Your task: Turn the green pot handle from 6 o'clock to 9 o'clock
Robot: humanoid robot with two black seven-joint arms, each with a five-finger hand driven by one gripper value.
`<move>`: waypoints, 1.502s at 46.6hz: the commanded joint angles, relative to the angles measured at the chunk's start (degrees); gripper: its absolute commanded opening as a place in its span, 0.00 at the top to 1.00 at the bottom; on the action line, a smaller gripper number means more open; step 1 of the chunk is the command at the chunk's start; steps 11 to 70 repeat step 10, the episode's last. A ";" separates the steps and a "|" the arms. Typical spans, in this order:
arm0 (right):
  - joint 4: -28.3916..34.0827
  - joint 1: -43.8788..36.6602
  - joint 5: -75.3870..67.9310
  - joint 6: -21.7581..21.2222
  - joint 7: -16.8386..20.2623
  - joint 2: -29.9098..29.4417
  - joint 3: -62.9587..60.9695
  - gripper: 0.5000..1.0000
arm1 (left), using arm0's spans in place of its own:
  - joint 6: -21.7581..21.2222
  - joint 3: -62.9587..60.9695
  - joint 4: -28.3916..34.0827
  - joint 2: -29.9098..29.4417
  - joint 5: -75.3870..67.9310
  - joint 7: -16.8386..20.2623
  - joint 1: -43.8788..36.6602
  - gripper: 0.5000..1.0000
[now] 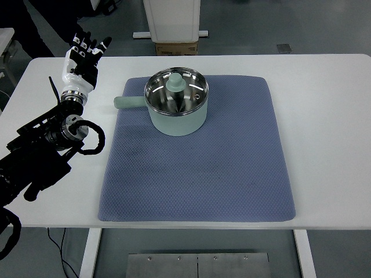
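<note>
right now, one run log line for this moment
left hand open, off pot | green pot on mat | handle at 9 o'clock

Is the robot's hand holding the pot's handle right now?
No. The left hand is up by the table's far left edge with fingers spread, well apart from the green pot's handle.
</note>
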State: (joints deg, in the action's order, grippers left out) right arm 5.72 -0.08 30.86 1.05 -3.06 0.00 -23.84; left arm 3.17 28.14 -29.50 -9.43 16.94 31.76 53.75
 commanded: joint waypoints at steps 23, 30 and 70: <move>0.00 0.17 -0.01 0.00 -0.01 0.00 -0.07 0.00 | 1.31 -0.01 1.46 1.52 -0.24 -0.03 -0.04 0.00; 0.00 0.17 -0.01 0.00 -0.01 0.00 -0.07 0.00 | 1.31 -0.01 1.46 1.52 -0.24 -0.03 -0.04 0.00; 0.00 0.17 -0.01 0.00 -0.01 0.00 -0.07 0.00 | 1.31 -0.01 1.46 1.52 -0.24 -0.03 -0.04 0.00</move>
